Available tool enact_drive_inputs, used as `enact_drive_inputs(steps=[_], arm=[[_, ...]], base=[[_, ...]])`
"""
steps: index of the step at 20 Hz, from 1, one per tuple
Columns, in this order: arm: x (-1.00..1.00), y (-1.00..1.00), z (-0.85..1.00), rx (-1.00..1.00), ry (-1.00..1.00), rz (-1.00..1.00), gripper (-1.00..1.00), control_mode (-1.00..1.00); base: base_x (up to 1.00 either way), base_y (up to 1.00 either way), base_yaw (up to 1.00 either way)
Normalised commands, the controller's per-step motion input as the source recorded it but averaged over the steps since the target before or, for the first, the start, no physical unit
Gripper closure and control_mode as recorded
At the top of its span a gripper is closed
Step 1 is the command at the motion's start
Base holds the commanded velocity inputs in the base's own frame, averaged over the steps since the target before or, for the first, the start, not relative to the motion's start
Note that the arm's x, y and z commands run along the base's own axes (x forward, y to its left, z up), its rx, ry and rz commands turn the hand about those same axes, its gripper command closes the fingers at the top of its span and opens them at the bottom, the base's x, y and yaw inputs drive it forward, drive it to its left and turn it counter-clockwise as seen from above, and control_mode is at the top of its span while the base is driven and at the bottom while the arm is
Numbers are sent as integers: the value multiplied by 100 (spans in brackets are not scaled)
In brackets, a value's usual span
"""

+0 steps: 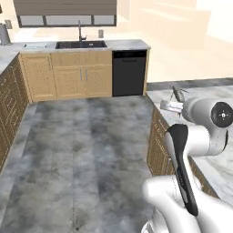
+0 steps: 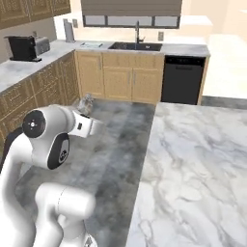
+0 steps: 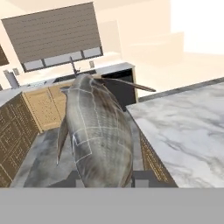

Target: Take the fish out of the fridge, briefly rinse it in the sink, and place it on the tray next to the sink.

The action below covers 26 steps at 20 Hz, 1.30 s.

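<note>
Grey stone floor stretches between the robot and the far wall, where pale wooden cabinets carry a marble counter under a shuttered window. A marble-topped island stands close on the arm's right. In the far counter sits the black sink with its dark gooseneck faucet; a black dishwasher stands to its right, and the pale tray lies just left of the basin. A black coffee machine sits on the side counter.

The gripper is clamped on the fish, which juts forward from the fingers, well away from the sink.

Risks, as I judge them: the fish is long and held at one end, so it may swing or slip during the drive. Its fins could also clip the island's edge in passing. At the sink, the faucet stands right over the basin.
</note>
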Motion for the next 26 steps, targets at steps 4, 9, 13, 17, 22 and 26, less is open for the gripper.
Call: enact_drive_inputs(steps=[4, 9, 13, 17, 22, 26], arm=[[0, 0, 0, 0, 0, 0, 100, 100], [0, 0, 0, 0, 0, 0, 100, 100], [0, 0, 0, 0, 0, 0, 100, 100], [0, 0, 0, 0, 0, 0, 100, 100], [0, 0, 0, 0, 0, 0, 100, 100], [0, 0, 0, 0, 0, 0, 100, 100]], base=[[100, 39, -13], [100, 99, -4], [100, 100, 0], [100, 70, 0], [100, 8, -2], [100, -33, -7]])
